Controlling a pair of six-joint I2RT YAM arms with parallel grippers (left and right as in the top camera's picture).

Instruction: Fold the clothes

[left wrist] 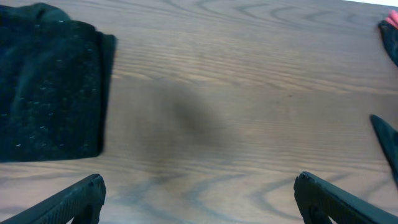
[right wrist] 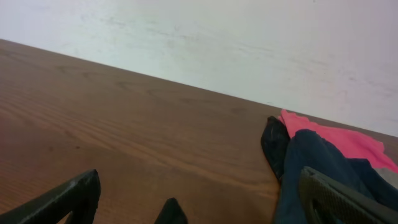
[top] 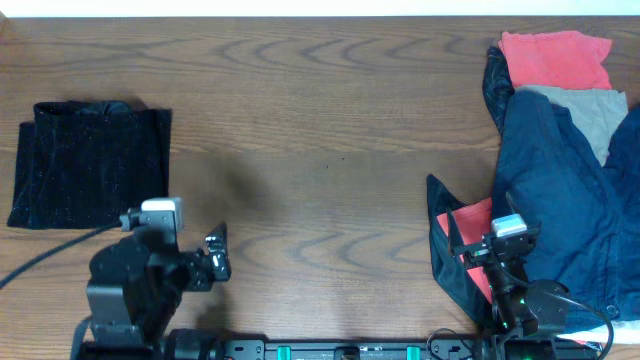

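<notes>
**Black garment lies at the left of the desk, both arms raised at the near edge**

Much of the right side is hard to read. In the overhead view the navy-blue garment (top: 560, 190) runs off the right edge, covers part of a grey cloth (top: 590, 115) and lies just beside a red cloth (top: 555, 58) at the far corner. The right arm's dark fingers show by a red patch beside the navy fabric, so their position can be told from above. In the left wrist view the clothes (left wrist: 50, 93) are cut off by the left edge, and the picture is soft.

The clothes (top: 90, 165) lie flat in a rough rectangle at the far left of the desk (top: 330, 120), well apart from the heap on the right and touched by neither arm.

Both arms sit drawn in at the near edge. The left gripper (left wrist: 199, 179) is above bare wood to the right of the clothes, its fingers (left wrist: 81, 199) spread wide with nothing between them. The right gripper (right wrist: 199, 177) faces the far wall, its fingers (right wrist: 74, 196) likewise wide apart and empty, with a point of navy cloth showing low between them.
</notes>
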